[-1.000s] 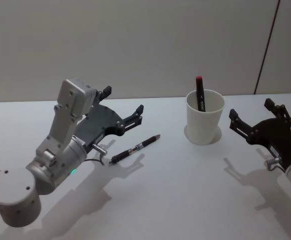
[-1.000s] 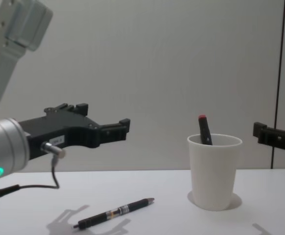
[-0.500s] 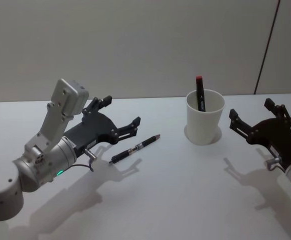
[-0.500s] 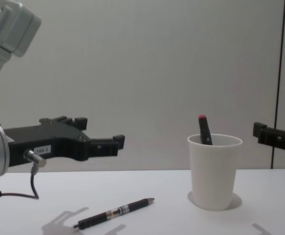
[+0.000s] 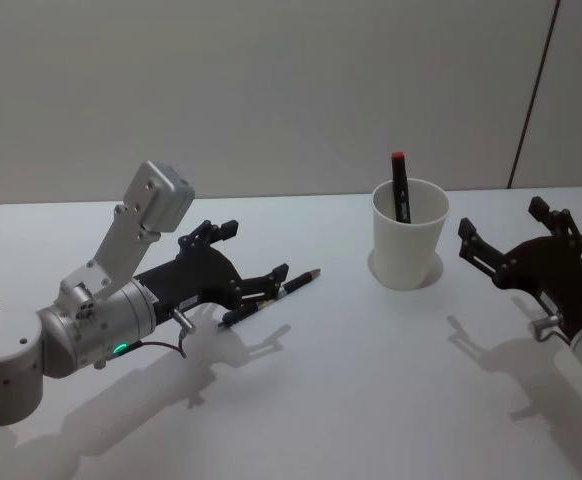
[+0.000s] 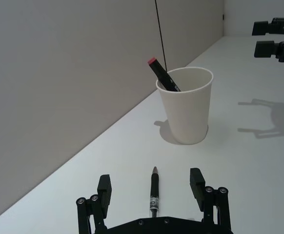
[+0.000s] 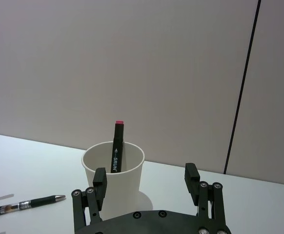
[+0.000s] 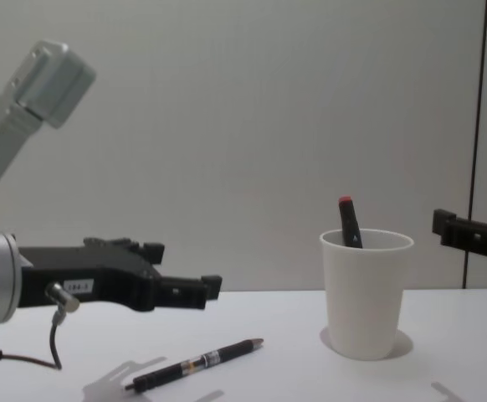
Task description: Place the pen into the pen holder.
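A black pen (image 5: 271, 296) with a silver tip lies flat on the white table, left of the pen holder (image 5: 409, 245), a white paper cup. A red-capped black marker (image 5: 400, 186) stands in the cup. My left gripper (image 5: 253, 252) is open and hovers low over the pen's rear half. In the left wrist view the pen (image 6: 154, 195) lies between the two fingers (image 6: 104, 187), pointing at the cup (image 6: 187, 109). In the chest view the left gripper (image 8: 185, 272) sits just above the pen (image 8: 197, 364). My right gripper (image 5: 501, 222) is open, parked right of the cup.
The white table (image 5: 371, 400) has bare surface in front of the pen and the cup. A plain wall with a dark vertical seam (image 5: 533, 95) rises close behind the table's far edge.
My left gripper has come down to just over the pen, fingers still open. The pen, cup and right gripper have not moved.
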